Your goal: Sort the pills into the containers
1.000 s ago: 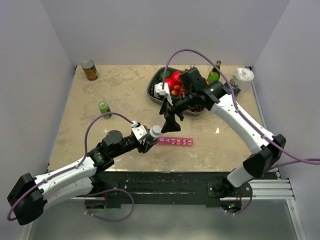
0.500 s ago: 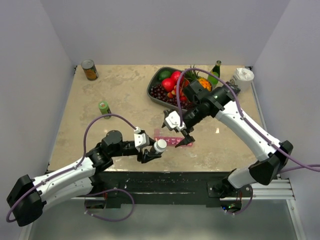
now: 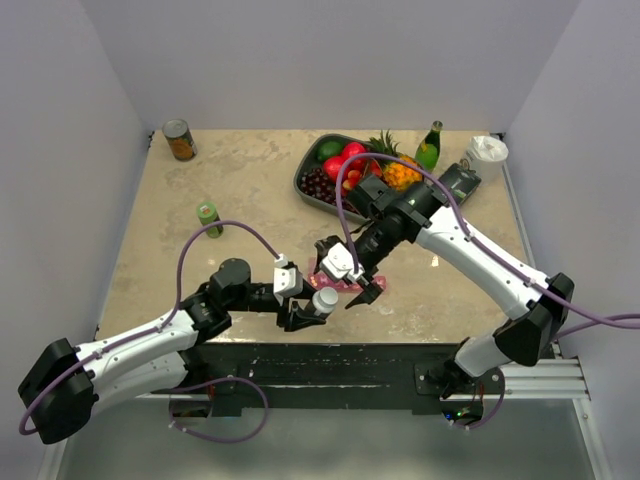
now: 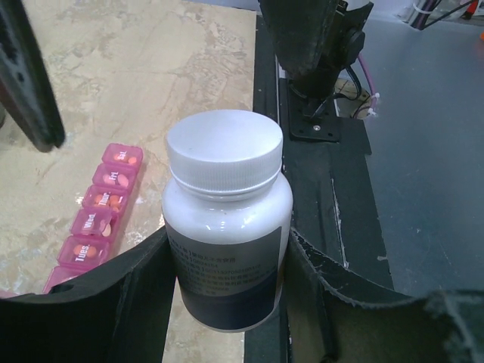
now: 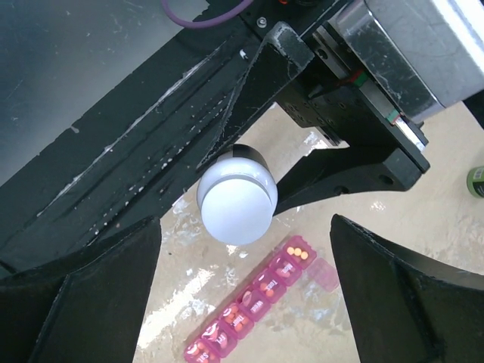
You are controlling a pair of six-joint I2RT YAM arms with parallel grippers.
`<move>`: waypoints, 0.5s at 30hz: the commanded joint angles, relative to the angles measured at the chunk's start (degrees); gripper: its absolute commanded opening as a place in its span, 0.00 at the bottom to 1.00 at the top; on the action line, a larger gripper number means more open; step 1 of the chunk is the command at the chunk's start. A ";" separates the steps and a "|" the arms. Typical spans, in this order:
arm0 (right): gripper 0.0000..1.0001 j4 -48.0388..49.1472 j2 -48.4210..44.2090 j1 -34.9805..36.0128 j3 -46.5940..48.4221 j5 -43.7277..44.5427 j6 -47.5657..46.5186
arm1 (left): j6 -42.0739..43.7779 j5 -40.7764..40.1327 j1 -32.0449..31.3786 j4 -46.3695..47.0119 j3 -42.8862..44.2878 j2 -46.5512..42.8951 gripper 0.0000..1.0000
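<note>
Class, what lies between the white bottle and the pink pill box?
Only a bare strip of tabletop, seen in the left wrist view; the bottle and pill box do not touch.

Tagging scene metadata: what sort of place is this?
Probably a robot lab test cell, not a home: plain walls box in the table, with staged props on it: fruit tray, can, pink pill organizer; the left gripper holds a white bottle.
</note>
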 commanded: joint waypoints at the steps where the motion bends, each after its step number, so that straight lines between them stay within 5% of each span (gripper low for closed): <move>1: 0.91 -6.85 0.55 1.43 0.27 -0.82 -0.03 | -0.75 2.04 0.02 4.47 2.48 -0.46 0.00; 15: 0.46 -1.67 1.79 4.07 0.36 3.49 9.29 | -1.10 1.43 -0.06 5.00 2.39 -0.90 0.00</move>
